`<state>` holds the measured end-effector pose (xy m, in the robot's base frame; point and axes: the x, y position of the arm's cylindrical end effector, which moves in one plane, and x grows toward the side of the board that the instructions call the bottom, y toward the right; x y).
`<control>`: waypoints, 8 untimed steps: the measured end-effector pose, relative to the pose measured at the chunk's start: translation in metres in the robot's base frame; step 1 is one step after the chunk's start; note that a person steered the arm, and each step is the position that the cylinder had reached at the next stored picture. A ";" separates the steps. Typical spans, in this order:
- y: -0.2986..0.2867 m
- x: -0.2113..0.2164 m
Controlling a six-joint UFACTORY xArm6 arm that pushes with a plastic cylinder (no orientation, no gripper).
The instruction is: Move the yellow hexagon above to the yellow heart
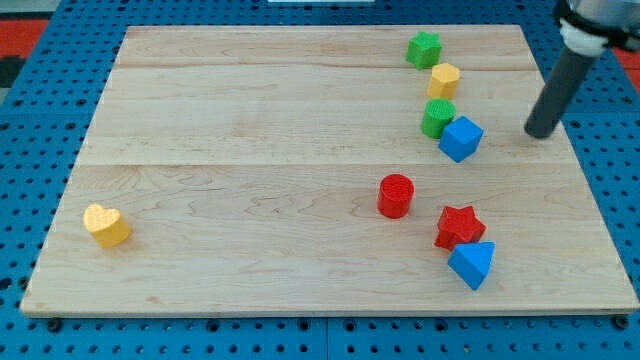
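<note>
Standing on the board (300, 120) near its right edge, my tip (540, 132) is the bare end of a dark rod that leans up toward one o'clock; it holds nothing and touches no block. The nearest block is the blue cube (461, 138), off at nine o'clock from the tip, with a clear strip of wood between them. Touching that cube on its ten o'clock side is a green cylinder (437, 117). The yellow hexagon (444, 79) sits just beyond, at twelve o'clock from the cylinder and at about ten o'clock from the tip, well apart from it. A green star (424, 48) lies near the top edge, close to the hexagon at eleven o'clock. Farther down, at about seven o'clock from the tip, a red star (459, 227) touches a blue triangle (472, 264) below it. A red cylinder (395, 195) stands alone, at ten o'clock from the red star. The yellow heart (106, 224) rests far across the board near the lower left corner, at roughly eight o'clock from the hexagon.
</note>
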<state>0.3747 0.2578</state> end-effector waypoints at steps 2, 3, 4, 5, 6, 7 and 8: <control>-0.142 -0.062; -0.189 -0.067; -0.253 -0.079; -0.344 -0.096; -0.365 -0.118; -0.441 -0.089; -0.466 -0.025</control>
<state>0.3495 -0.2077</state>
